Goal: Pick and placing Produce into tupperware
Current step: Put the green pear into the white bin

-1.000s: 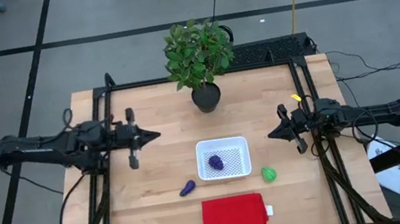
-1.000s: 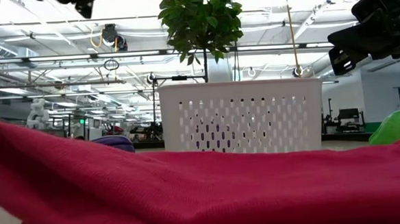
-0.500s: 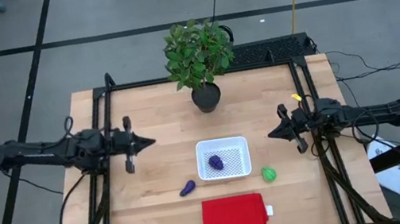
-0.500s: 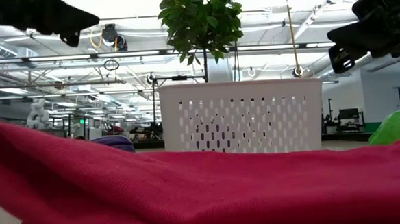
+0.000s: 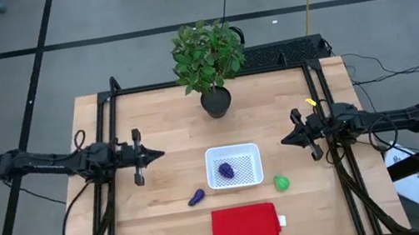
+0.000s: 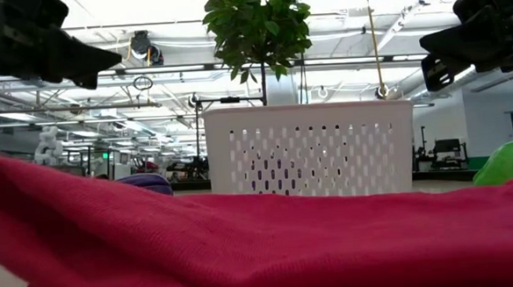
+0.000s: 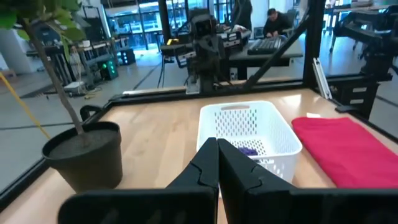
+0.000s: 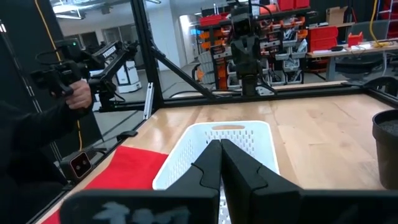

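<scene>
Inside the perforated white tupperware [image 5: 234, 167] sits one roundish purple piece [image 5: 225, 170].

The white basket [image 5: 234, 166] is open on top. The potted plant [image 5: 208, 63] stands behind it, the red cloth [image 5: 245, 226] lies in front. Produce pieces lie on both sides.

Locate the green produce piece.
In the high view, the green piece lies on the table right of the white tupperware, beyond the red cloth.
</scene>
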`<state>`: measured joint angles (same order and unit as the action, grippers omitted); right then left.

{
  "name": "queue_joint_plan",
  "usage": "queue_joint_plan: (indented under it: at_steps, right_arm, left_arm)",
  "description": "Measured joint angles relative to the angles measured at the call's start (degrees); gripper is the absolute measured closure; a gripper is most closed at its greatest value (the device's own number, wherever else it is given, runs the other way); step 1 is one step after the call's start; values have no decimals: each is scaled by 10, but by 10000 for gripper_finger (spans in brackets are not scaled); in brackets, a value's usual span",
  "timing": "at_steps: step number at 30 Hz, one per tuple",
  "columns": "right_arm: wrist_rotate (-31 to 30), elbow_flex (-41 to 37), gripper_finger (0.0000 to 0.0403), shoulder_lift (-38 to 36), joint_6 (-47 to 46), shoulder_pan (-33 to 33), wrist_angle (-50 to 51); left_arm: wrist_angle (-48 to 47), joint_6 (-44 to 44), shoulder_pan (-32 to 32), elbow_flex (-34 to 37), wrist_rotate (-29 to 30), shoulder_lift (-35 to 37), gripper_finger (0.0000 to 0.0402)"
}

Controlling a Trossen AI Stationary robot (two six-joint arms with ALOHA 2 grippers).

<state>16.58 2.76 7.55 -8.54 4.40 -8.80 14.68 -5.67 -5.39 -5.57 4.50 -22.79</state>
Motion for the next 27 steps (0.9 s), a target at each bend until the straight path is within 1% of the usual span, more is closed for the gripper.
queue_joint_plan:
  at_steps: [7, 10, 13, 18, 23, 27]
  right_arm:
    - [0, 0, 403, 0, 16, 0, 0]
    - [0, 0, 403, 0, 17, 0, -1]
    - [0, 0, 403, 0, 17, 0, -2]
    - [1, 0, 403, 0, -3, 0, 0]
    - [1, 0, 403, 0, 0, 0, 0]
    - [1, 0, 403, 0, 22, 0, -20]
  left_arm:
    - [0, 11, 0, 13, 1, 0, 401]
    - [-1, 29, 0, 13, 16, 0, 401]
    - [-17, 43, 0, 13, 18, 0, 401]
    - [-33, 58, 0, 13, 31, -1, 398]
    - [-36, 23, 0, 13, 31, -1, 390]
    - [-36, -13, 0, 13, 32, -1, 396]
